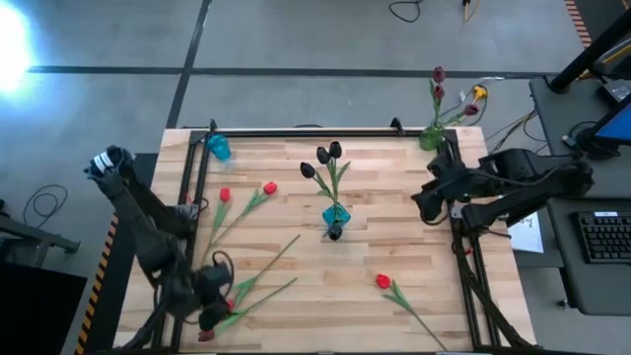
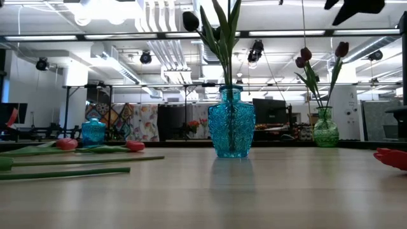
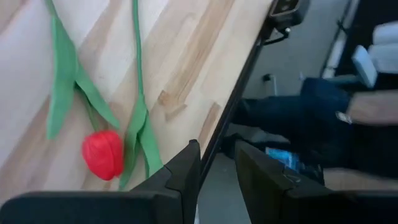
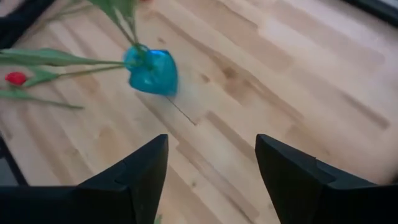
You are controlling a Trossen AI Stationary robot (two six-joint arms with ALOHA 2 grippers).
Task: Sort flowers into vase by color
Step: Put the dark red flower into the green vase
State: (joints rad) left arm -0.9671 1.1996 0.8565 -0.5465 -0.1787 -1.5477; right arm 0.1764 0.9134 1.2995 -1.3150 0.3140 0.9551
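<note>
- We find the left gripper [image 1: 212,314] low at the near-left corner of the table [image 1: 394,237], its fingers [image 3: 180,171] set narrow with only a slim gap between them, and nothing held.
- The nearest red tulip [image 3: 104,154] lies just beside those fingers — its head by the table's edge, its stem [image 1: 264,292] running away toward the table's middle.
- So the stem's long axis slants up and to the right in the high view; we judge the jaws should straddle it crosswise, just behind the head.
- The right gripper [image 1: 431,202] hangs wide open and empty near the right edge, well apart from this flower, so the left arm is the nearer one.
- The blue centre vase [image 1: 335,219] holds only dark tulips [image 1: 327,156]; a small blue vase [image 1: 218,148] stands at the far-left corner, probably empty, though the low view is too distant to be sure.
- Other red tulips [image 1: 268,187] lie loose across the left half, and one more [image 1: 384,282] near the front right.
</note>
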